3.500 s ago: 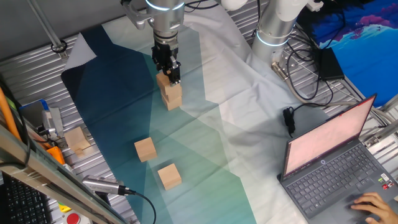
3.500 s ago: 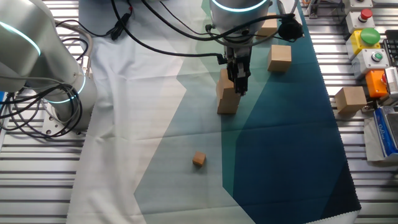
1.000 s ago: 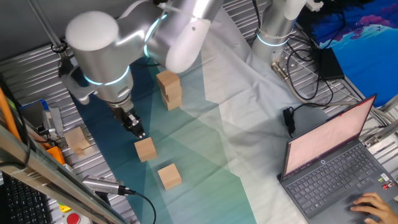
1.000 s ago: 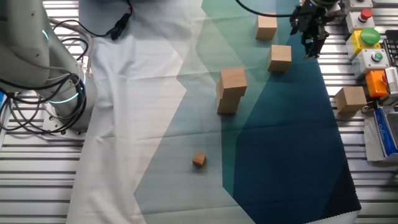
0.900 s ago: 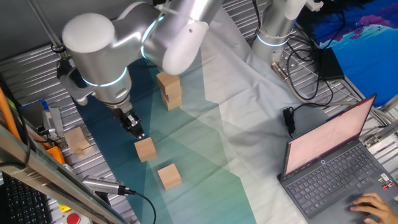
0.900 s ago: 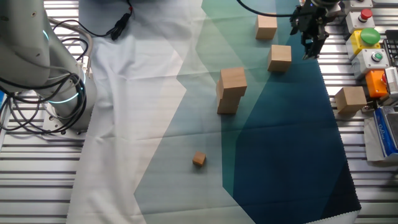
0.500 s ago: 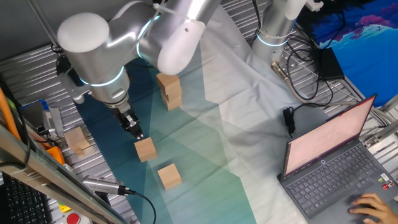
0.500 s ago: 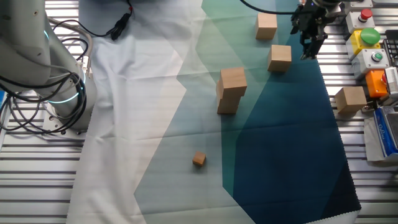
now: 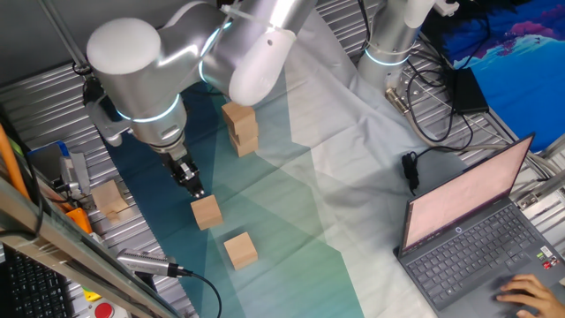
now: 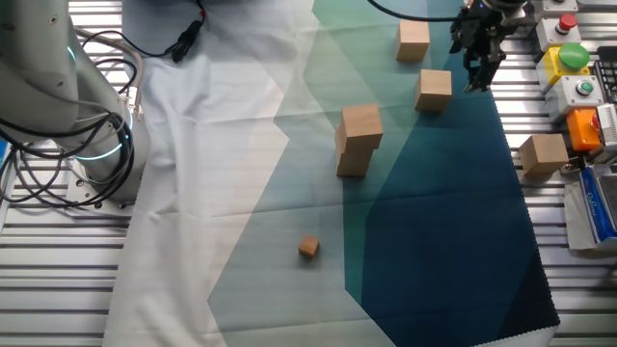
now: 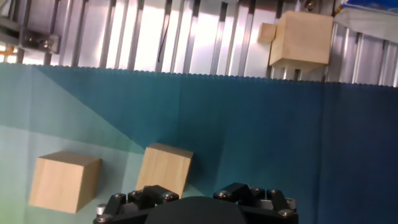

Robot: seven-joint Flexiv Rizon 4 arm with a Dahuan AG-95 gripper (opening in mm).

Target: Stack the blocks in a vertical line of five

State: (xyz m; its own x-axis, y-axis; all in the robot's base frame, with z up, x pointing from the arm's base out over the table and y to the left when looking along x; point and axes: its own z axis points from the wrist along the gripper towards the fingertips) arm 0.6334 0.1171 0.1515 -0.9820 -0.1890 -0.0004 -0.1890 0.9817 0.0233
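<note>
Near the dark-teal edge of the cloth (image 10: 434,222), my end effector (image 9: 193,185) hangs just beside and above one loose block (image 9: 206,212), not touching it. The jaws stand open; nothing shows between them.

Open room: dark cloth lies bare between this block and the serrated cloth hem in the hand view, with ribbed metal table (image 11: 186,37) beyond. A paler block (image 11: 301,38) sits off the cloth on those slats, well apart.

Materials: blocks are plain light-brown wood, square-edged, matte, unmarked. Cloth is smooth fabric in white, pale-green and teal panels, slightly wrinkled on the white side.

Block positions: a three-high stack (image 10: 358,141) stands mid-cloth, upper cube turned slightly against the lower. A second loose block (image 9: 240,250) lies near the first, apart from it. A much smaller cube (image 10: 308,248) lies alone, well away from the stack. A laptop (image 9: 477,230) stands open at the table edge.
</note>
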